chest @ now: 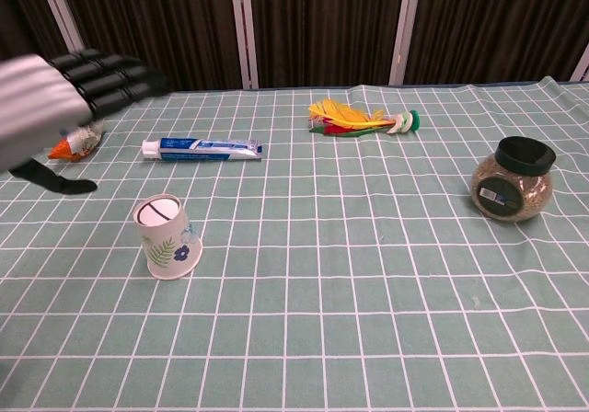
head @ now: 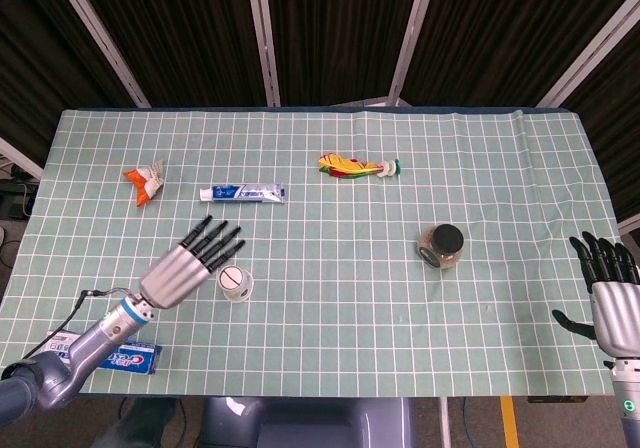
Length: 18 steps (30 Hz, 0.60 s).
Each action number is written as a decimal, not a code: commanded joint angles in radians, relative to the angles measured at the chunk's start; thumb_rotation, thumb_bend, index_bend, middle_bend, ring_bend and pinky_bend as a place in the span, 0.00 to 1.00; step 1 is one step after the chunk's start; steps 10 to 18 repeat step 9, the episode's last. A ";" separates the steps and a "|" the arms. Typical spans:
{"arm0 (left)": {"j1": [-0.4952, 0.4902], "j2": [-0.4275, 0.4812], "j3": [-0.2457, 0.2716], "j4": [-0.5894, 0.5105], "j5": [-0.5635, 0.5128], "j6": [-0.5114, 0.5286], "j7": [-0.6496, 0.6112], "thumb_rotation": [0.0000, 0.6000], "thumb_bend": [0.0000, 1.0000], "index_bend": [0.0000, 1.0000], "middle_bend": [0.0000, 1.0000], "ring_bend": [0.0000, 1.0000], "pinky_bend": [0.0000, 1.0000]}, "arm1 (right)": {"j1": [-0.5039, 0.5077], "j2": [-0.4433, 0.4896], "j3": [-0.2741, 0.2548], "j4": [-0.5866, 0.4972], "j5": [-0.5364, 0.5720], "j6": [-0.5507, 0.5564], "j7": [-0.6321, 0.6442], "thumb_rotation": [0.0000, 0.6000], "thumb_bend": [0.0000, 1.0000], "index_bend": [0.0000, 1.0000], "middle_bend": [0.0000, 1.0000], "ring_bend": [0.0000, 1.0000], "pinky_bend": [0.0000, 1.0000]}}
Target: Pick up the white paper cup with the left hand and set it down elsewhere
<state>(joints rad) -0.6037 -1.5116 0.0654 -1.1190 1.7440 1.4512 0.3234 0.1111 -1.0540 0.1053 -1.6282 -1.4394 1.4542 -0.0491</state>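
The white paper cup (head: 236, 283) (chest: 167, 238) stands upside down on the checked cloth, its flat base up and a leaf print on its side. My left hand (head: 192, 261) (chest: 64, 99) hovers just left of it, raised off the table, fingers stretched out and apart, holding nothing. In the chest view the hand is blurred at the upper left, well above the cup. My right hand (head: 610, 288) hangs at the table's right edge, fingers spread, empty.
A toothpaste tube (head: 241, 194) (chest: 202, 148) lies behind the cup, with a crumpled orange wrapper (head: 146, 179) to its left. A feathered shuttlecock (head: 356, 167) lies mid-back, a black-lidded jar (head: 442, 245) at the right. A blue packet (head: 130, 356) lies near the front left edge.
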 commanded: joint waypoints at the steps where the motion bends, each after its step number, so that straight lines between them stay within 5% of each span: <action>1: 0.143 0.166 -0.131 -0.307 -0.297 0.040 -0.253 1.00 0.00 0.00 0.00 0.00 0.00 | 0.000 0.001 0.001 0.001 -0.003 0.001 0.005 1.00 0.00 0.00 0.00 0.00 0.00; 4: 0.208 0.243 -0.142 -0.416 -0.387 0.056 -0.218 1.00 0.00 0.00 0.00 0.00 0.00 | 0.001 0.002 0.001 0.000 -0.008 0.004 0.010 1.00 0.00 0.00 0.00 0.00 0.00; 9: 0.303 0.262 -0.111 -0.440 -0.413 0.119 -0.163 1.00 0.00 0.00 0.00 0.00 0.00 | -0.001 0.005 0.002 -0.007 -0.017 0.013 0.016 1.00 0.00 0.00 0.00 0.00 0.00; 18: 0.303 0.262 -0.111 -0.440 -0.413 0.119 -0.163 1.00 0.00 0.00 0.00 0.00 0.00 | -0.001 0.005 0.002 -0.007 -0.017 0.013 0.016 1.00 0.00 0.00 0.00 0.00 0.00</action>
